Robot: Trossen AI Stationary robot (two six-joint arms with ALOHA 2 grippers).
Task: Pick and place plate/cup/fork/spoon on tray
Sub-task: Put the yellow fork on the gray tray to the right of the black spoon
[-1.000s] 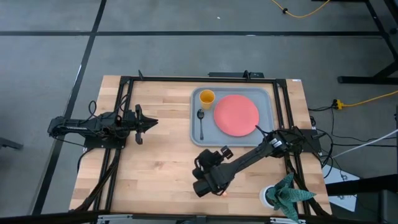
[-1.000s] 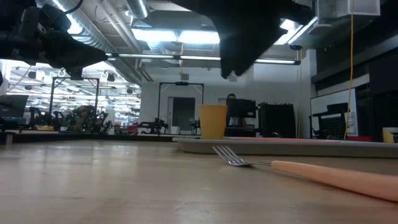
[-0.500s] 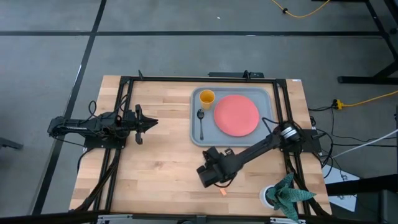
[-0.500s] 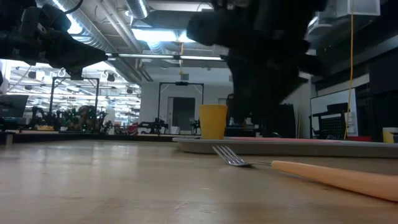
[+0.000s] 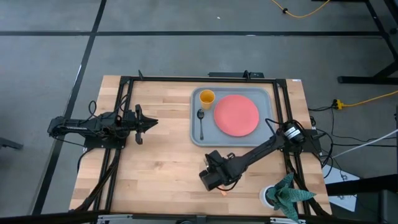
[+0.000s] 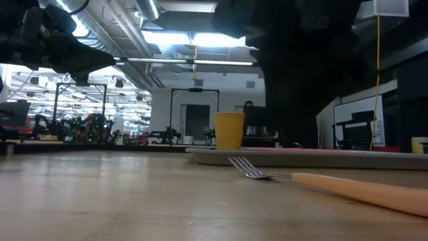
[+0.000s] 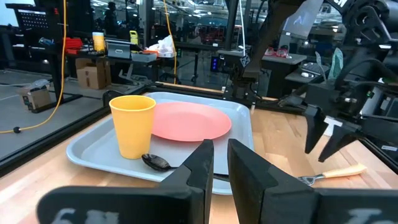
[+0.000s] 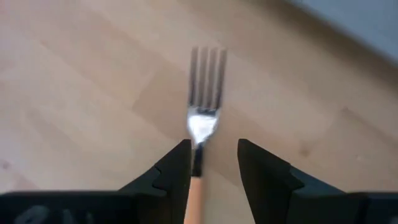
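The fork (image 8: 203, 118) lies flat on the bare table near its front edge, tines toward the tray; only its orange handle end (image 5: 222, 191) and silver tine end show in the high view. My right gripper (image 5: 214, 180) hangs just above it, open, one finger on each side of the fork's neck (image 8: 198, 157), pointing down. The grey-blue tray (image 5: 194, 134) holds the coral plate (image 5: 236, 114), the yellow cup (image 5: 207, 97) and the dark spoon (image 5: 201, 121). My left gripper (image 5: 149, 122) waits shut at the table's left.
A black frame (image 5: 124, 124) runs around the table. A white pot with a green plant (image 5: 286, 194) stands at the near right corner. Bare wood lies between the tray's near rim and the fork.
My right gripper has come down toward the fork and a little toward the table's right edge, and now has its fingers on either side of the fork. The fork has stayed where it lay.
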